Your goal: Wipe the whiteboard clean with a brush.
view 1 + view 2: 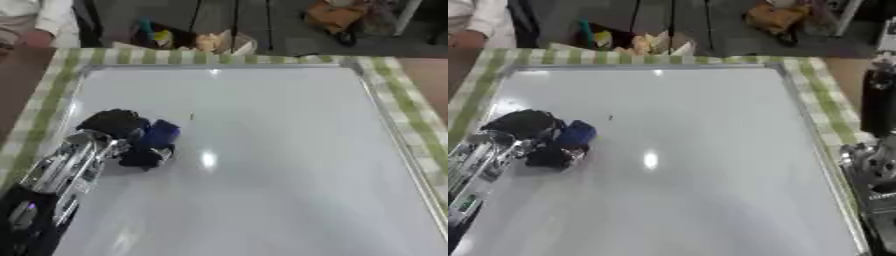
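A large whiteboard (271,165) lies flat on the table and fills most of both views. My left arm comes in from the lower left, and my left hand (114,123) rests on the board's left part, fingers curled round a blue brush (157,136) with a dark underside pressed to the board. A small dark mark (192,116) shows on the board just right of the hand. My right arm (877,165) stands beside the board's right edge in the right eye view; its hand is out of view.
A green-and-white checked cloth (398,95) covers the table round the board. Boxes and clutter (206,40) lie on the floor beyond the far edge. A person's sleeve (39,20) shows at the far left corner.
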